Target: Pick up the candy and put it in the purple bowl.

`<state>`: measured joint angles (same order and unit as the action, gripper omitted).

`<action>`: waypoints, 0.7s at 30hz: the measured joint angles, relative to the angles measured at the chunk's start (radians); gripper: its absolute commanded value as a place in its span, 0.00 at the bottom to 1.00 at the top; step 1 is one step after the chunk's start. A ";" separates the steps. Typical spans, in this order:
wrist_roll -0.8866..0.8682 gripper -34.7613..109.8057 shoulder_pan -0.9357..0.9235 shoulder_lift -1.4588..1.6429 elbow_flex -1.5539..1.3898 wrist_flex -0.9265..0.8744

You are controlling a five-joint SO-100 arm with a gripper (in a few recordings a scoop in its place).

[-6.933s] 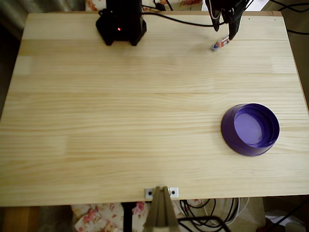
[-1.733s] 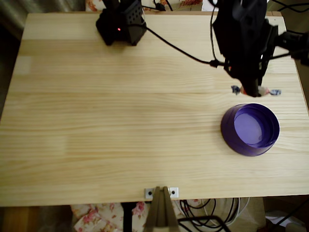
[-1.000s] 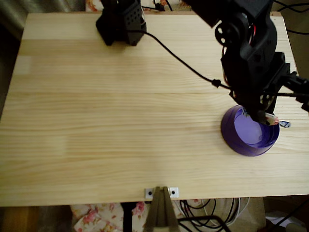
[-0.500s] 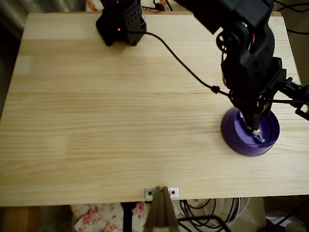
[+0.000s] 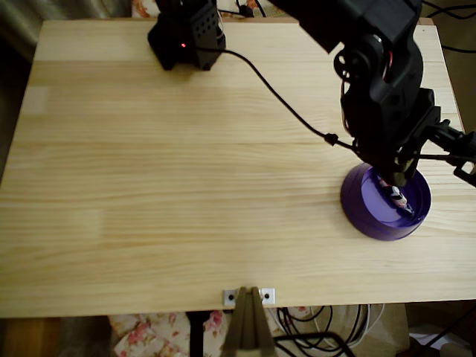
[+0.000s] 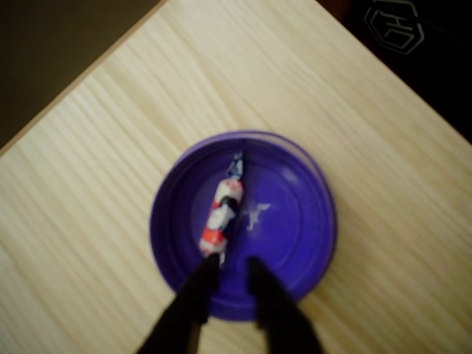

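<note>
Candy (image 6: 221,217) lies inside the purple bowl (image 6: 310,243) — task looks all but done — with the gripper (image 6: 230,269) fingers slightly parted above it, gripping nothing.

The table (image 5: 186,186) is pale, matt wood with fine straight grain. The bowl (image 6: 302,251) looks like smooth plastic, faintly glossy inside. The candy (image 6: 220,218) has a shiny wrapper. The arm (image 5: 383,104) is matt black.
</note>
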<state>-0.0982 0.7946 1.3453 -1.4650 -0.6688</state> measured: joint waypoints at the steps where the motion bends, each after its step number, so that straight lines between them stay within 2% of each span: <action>1: 0.000 0.24 0.000 0.002 -0.008 0.000; 8: 0.018 0.24 -0.025 0.087 -0.123 0.020; 21: 0.078 0.24 -0.230 0.396 -0.385 0.075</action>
<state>-0.0199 0.5645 1.7411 -1.8500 -0.5937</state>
